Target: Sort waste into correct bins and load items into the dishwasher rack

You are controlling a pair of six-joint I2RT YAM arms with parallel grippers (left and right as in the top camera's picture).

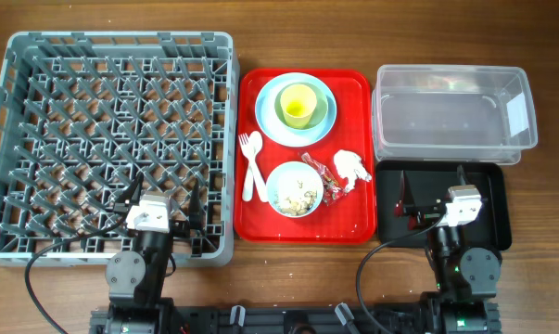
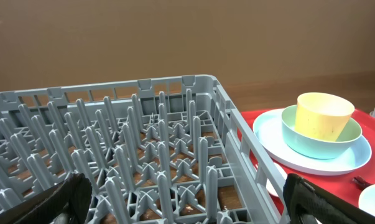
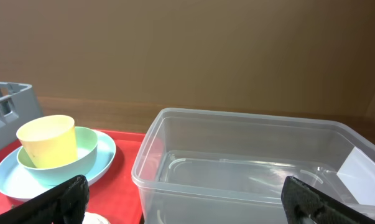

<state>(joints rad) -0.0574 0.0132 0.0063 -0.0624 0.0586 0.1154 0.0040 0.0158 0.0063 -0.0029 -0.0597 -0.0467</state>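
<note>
Tissue and red wrapper lie on the red tray, left of your right jaws, which stand apart over the black tray; left jaws, also apart, sit farther, over the rack.

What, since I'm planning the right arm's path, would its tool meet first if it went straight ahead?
Most likely the near wall of the clear tub: the right tool, open above the black tray, points straight at it with nothing between. How its height compares with the rim is unclear.
</note>
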